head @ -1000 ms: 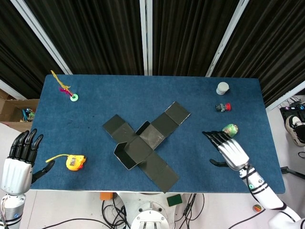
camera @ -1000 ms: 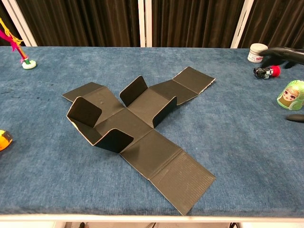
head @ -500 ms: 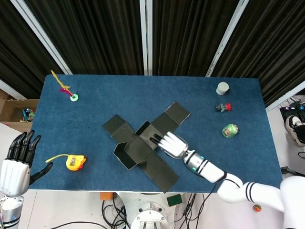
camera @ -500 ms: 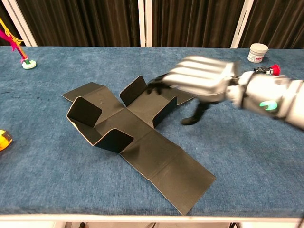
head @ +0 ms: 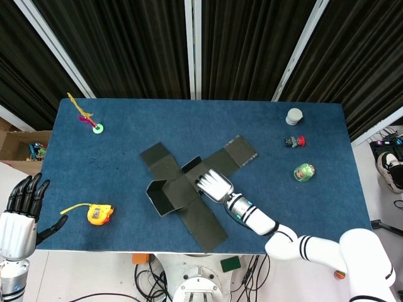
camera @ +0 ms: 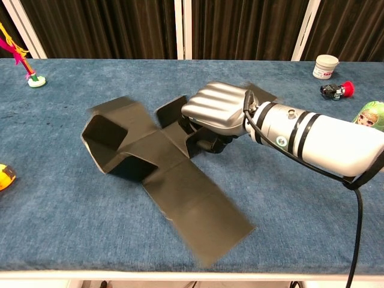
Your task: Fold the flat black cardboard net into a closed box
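- One black net is lying near the middle of the blue table, partly folded: several flaps are standing up at its left end, while the long panels are lying flat.
- The right robot hand is resting palm down on the net's centre, its fingers curling over a raised flap; in the chest view its fingertips are hidden beneath the palm, so I cannot tell whether it is gripping the flap or only pressing on it.
- In the chest view the net is looking blurred at its edges, and the right robot hand is covering the panel just right of the upright flaps.
- The left robot hand is hanging off the table's near left corner, well apart from the net, with fingers straight and spread and nothing in them.
- One yellow tape measure is lying between the left robot hand and the net, its tape pulled out toward that hand.
- One green suction toy with a pink and yellow stem is standing far beyond the left robot hand, at the table's far left.
- Three small things are sitting well to the right of the right robot hand: one white jar farthest away, one small red and black item nearer, and one green doll nearest.
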